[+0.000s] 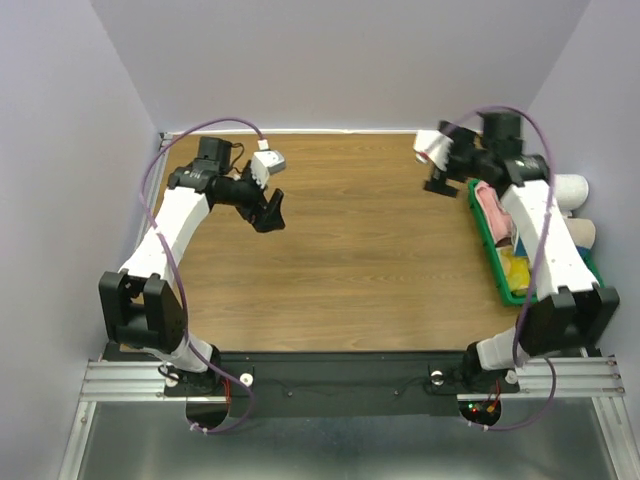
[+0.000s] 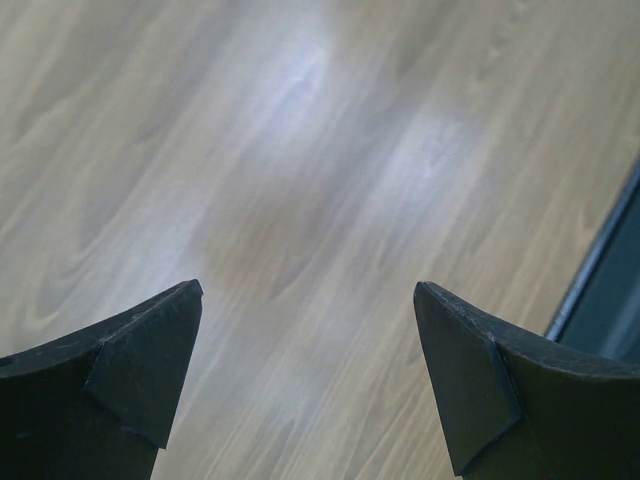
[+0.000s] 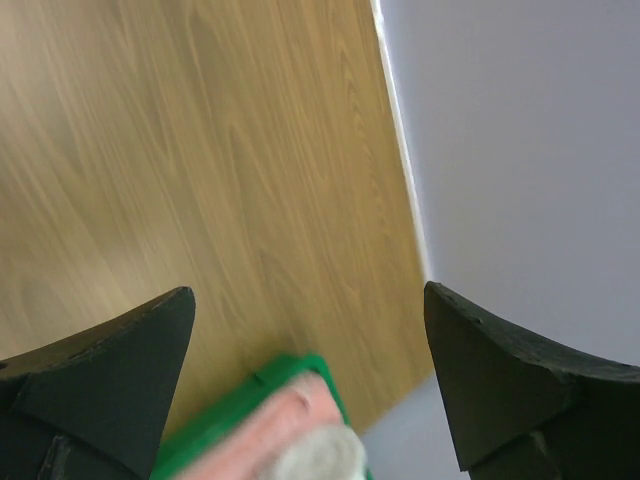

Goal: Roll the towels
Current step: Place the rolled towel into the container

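Top external is showing us hovering our right gripper [image 1: 438, 182], jaws spread and empty, just off the green basket's [image 1: 488, 245] far end. The pink towel [image 1: 490, 205] is lying inside, seemingly lengthwise along it. Our left gripper [image 1: 272, 212], likewise open, is hanging well away.

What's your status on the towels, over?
Left gripper open, empty, over bare table. Right gripper open, empty, above green bin corner. No towel spread out; pink cloth sits in bin. Nothing blocking.
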`<control>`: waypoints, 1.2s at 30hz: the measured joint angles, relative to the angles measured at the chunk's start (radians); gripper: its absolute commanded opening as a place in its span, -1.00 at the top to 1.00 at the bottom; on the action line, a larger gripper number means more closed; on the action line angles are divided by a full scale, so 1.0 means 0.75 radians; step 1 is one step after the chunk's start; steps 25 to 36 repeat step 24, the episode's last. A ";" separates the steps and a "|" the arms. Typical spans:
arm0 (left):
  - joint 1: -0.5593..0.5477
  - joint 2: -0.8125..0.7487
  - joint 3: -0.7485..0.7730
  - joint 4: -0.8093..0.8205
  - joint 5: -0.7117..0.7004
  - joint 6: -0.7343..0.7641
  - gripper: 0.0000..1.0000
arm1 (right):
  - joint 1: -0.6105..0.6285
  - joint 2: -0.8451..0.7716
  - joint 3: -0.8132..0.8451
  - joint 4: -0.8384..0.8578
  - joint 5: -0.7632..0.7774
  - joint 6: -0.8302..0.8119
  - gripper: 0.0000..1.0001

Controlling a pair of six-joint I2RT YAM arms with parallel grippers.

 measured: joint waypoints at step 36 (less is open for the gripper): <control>0.069 -0.425 -0.559 0.433 -0.588 -0.358 -0.97 | 0.364 -0.047 -0.705 0.436 0.048 1.707 -1.00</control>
